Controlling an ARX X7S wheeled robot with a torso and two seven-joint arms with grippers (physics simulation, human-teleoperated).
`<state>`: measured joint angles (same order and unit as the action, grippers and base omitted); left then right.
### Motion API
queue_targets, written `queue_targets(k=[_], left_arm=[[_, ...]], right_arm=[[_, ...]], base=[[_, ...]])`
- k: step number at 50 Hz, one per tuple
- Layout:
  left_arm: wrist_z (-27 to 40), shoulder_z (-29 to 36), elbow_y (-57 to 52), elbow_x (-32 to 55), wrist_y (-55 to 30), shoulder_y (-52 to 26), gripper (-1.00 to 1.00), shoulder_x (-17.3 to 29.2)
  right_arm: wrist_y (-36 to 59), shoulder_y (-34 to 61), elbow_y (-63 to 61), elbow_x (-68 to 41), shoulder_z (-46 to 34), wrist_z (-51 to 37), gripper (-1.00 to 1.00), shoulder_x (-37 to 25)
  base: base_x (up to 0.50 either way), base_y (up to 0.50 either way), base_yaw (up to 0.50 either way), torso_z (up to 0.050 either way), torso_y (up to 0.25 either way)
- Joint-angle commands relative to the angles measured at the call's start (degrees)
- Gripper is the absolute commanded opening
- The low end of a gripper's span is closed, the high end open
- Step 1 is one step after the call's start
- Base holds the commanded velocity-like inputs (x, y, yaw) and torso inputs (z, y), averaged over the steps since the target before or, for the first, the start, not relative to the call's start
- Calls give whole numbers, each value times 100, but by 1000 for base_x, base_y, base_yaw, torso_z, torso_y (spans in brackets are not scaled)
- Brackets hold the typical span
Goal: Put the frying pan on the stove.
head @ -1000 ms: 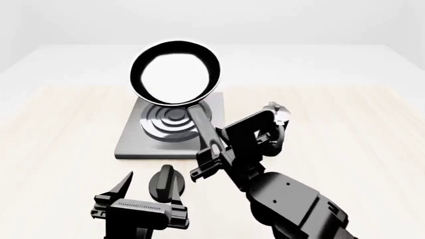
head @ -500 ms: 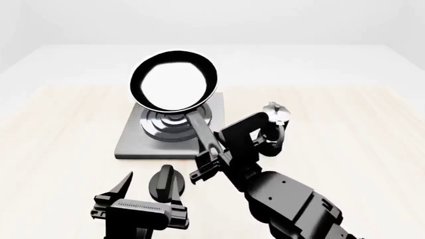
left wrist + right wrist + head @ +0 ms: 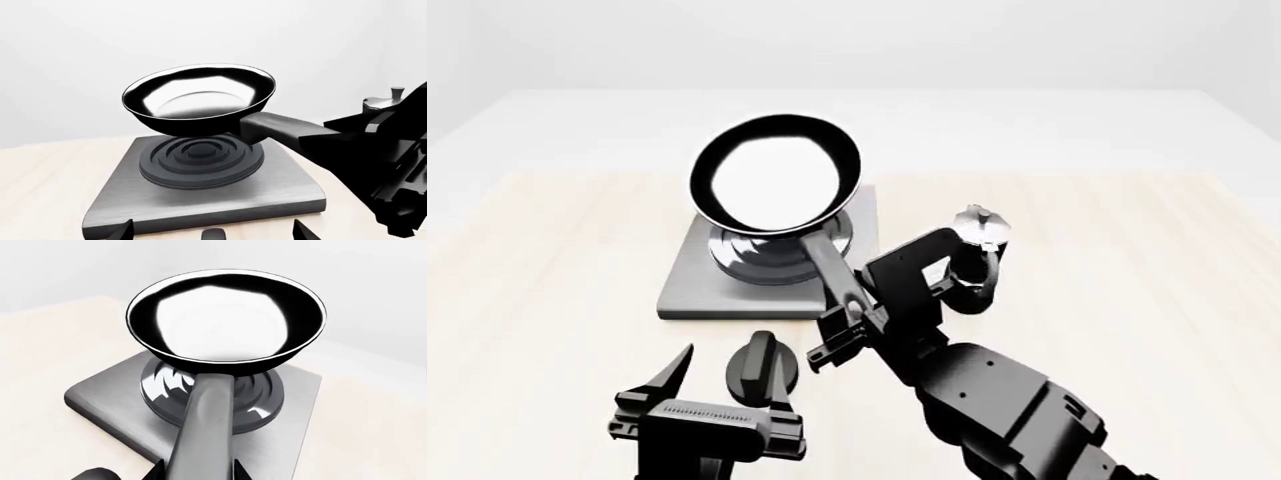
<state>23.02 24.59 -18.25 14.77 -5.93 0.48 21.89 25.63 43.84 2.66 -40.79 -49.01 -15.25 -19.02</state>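
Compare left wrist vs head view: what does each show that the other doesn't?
Left wrist only: side-on, a visible gap between the frying pan base and the burner rings. Head only: the moka pot behind the right arm. Both: the left gripper open beside the knob, pan above the stove, handle held by the right gripper.

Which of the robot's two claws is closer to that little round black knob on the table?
The left. The left gripper hangs open right beside the knob, its fingers either side of it. The right gripper is farther away, clamped on the frying pan handle.
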Motion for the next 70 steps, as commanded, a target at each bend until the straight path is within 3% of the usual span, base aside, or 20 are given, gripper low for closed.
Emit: queue_targets(k=[1,51,52,70], left_arm=[[11,5,16,8,27,10,100,14],[54,42,92,36,84,8,100,63],[57,42,100,34,90,10,100,63],[76,77,46,47,40,-27,100,71]], right_arm=[[-117,147,66,418,162,12,-100,103],[-375,125,609,474,53,220,-100,309],[-376,125,628,470,70,195,100,317],[-114,145,129,282,114,42,100,177]], base=[[0,0,0,0,0],[0,0,0,1,2],[0,0,0,0,11],[0,0,0,0,0]])
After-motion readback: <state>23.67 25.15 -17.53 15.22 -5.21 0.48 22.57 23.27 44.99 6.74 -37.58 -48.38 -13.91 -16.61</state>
